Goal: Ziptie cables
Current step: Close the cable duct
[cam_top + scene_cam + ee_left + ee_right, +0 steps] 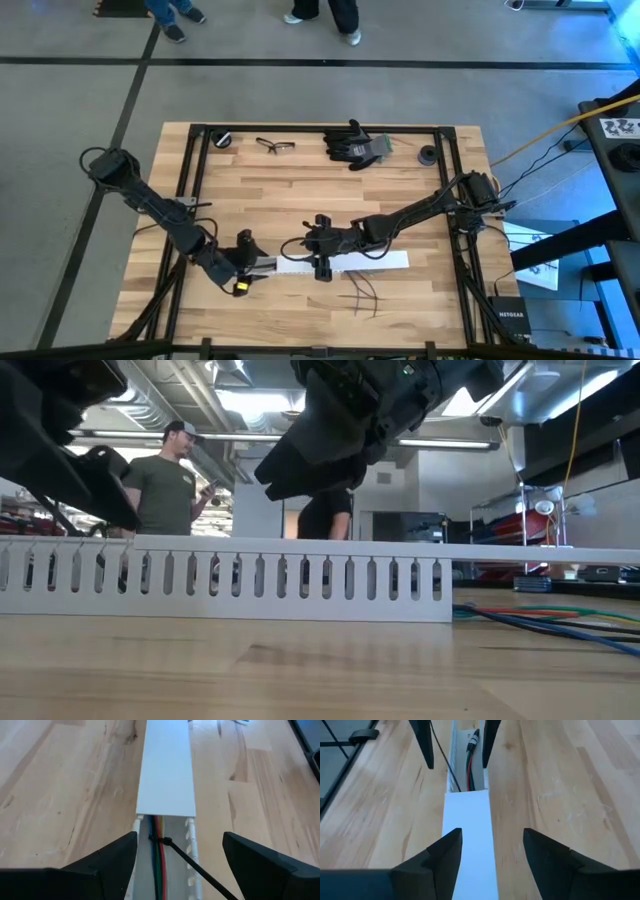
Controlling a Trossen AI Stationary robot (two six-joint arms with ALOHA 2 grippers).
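Inside white duct (165,775) | cables (159,865) | black ziptie (162,841) around them

Table stock, counted

One white slotted duct (340,262); one pair of glasses (275,145); one pair of dark gloves (355,143) (stacked); two round black discs (223,139); two grippers (262,256).

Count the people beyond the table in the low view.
2: a person in a green shirt at left; a person in dark clothes at centre, partly hidden. Others may be hidden.

Zip-tied cables (159,865) inside white duct (165,770)
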